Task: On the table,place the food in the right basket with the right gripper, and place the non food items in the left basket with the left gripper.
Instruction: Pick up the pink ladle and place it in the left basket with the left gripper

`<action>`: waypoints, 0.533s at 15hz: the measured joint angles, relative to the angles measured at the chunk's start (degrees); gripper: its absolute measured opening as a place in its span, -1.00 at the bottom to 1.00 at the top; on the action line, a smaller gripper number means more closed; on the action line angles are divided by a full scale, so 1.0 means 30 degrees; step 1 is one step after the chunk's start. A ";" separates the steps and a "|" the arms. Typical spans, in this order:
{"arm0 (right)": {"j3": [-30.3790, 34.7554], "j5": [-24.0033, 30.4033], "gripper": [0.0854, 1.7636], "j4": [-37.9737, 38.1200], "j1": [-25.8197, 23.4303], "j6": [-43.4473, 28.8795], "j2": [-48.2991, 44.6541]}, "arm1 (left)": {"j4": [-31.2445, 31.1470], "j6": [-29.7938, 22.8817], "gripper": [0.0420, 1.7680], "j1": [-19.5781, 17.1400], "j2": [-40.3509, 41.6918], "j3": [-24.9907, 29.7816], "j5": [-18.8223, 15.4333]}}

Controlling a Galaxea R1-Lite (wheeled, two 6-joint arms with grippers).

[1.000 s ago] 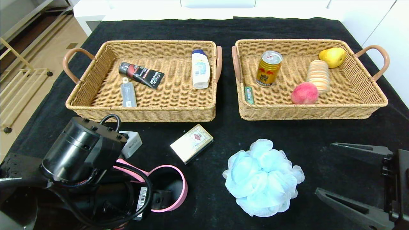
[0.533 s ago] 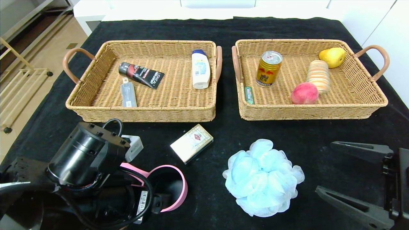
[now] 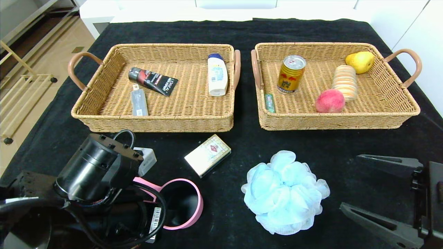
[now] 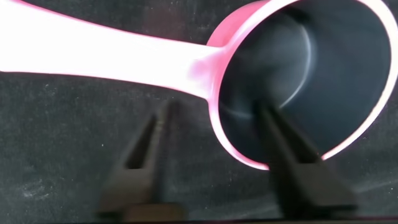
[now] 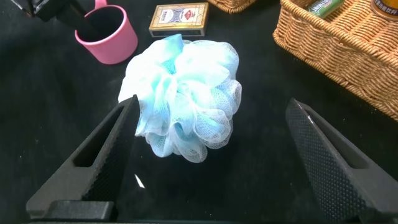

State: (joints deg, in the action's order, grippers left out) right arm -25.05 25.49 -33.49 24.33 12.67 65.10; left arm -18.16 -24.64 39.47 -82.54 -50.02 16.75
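Observation:
A pink cup (image 3: pixel 185 207) stands upright on the black table at the front left. My left gripper (image 4: pixel 210 115) is half open and closing right at it, one finger inside the cup's mouth and the other outside its rim (image 4: pixel 214 93), close to the handle. In the head view the left arm (image 3: pixel 93 169) hides the jaws. A blue bath pouf (image 3: pixel 283 192) lies at the front centre. My right gripper (image 3: pixel 351 182) is open and empty at the front right, with the pouf (image 5: pixel 183 87) just ahead of its fingertips.
A card box (image 3: pixel 207 155) lies before the left basket (image 3: pixel 155 123), which holds a tube and two bottles. The right basket (image 3: pixel 339 121) holds a can, a pear, a peach, a striped roll and a green pack.
My left arm has moved a little to the right and lower over the pink cup. The cup, the other objects and the right arm have not moved.

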 joint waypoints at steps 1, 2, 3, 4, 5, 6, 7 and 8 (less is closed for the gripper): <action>0.0000 0.0000 0.94 0.0000 0.0000 -0.0008 0.0028 | 0.0000 0.0000 -0.10 0.0000 -0.0033 0.0000 -0.0008; 0.0000 0.0008 0.94 -0.0016 0.0000 0.0000 0.0065 | 0.0004 0.0008 -0.29 0.0000 -0.0065 0.0008 0.0000; -0.0008 0.0000 0.94 -0.0016 0.0000 0.0020 0.0085 | 0.0020 0.0081 -0.94 -0.0004 -0.0093 0.0061 -0.0061; -0.0008 0.0000 0.94 -0.0008 0.0000 0.0028 0.0102 | 0.0041 0.0037 -0.86 0.0008 -0.0093 0.0118 0.0008; -0.0008 -0.0008 0.94 -0.0008 0.0008 0.0028 0.0122 | 0.0110 0.0045 -0.86 -0.0012 -0.0093 0.0118 0.0000; -0.0008 0.0000 0.94 0.0008 0.0020 0.0020 0.0146 | 0.0114 0.0045 -0.86 -0.0012 -0.0093 0.0134 0.0000; -0.0008 0.0000 0.94 0.0000 0.0020 0.0020 0.0167 | 0.0114 0.0037 -0.86 -0.0012 -0.0093 0.0138 -0.0008; 0.0000 0.0000 0.94 0.0012 0.0020 0.0020 0.0183 | 0.0122 0.0037 -0.86 -0.0037 -0.0093 0.0146 -0.0024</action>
State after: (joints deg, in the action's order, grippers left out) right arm -25.05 25.49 -33.45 24.39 12.73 65.65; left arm -17.80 -24.53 39.36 -82.82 -49.58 16.68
